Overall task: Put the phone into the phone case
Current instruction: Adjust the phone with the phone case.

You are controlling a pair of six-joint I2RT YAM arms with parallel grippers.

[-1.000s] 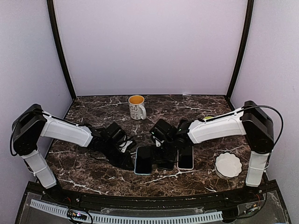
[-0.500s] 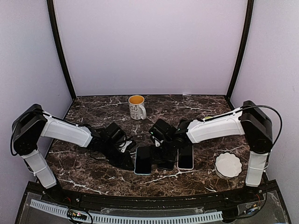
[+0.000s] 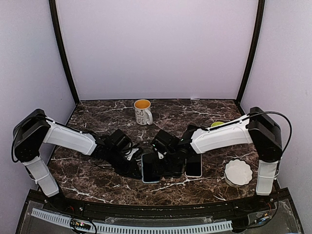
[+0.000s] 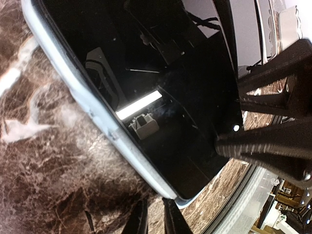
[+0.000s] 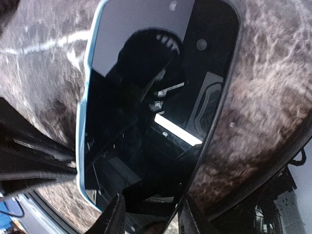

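Observation:
The phone (image 3: 148,172), its screen glossy black, lies face up in the light blue phone case (image 4: 87,105) on the marble table, front centre. My left gripper (image 3: 137,164) is slightly open, its tips (image 4: 153,207) on the table just off one corner of the case. My right gripper (image 3: 156,158) hangs low over the phone, open, fingers (image 5: 117,209) spread above the screen's near end with nothing gripped. In the right wrist view the phone (image 5: 146,97) fills the frame, the case's blue edge (image 5: 84,97) running along its left side.
A second phone with a pale edge (image 3: 193,165) and a dark flat item (image 3: 173,169) lie right of the cased phone. A white mug (image 3: 143,111) stands behind them. A white dish (image 3: 238,172) sits at the front right. A yellow-green object (image 3: 217,124) peeks out behind the right arm.
My right gripper has shifted left, from beside the cased phone to over it, and has gone from shut to open. The left arm has stayed put.

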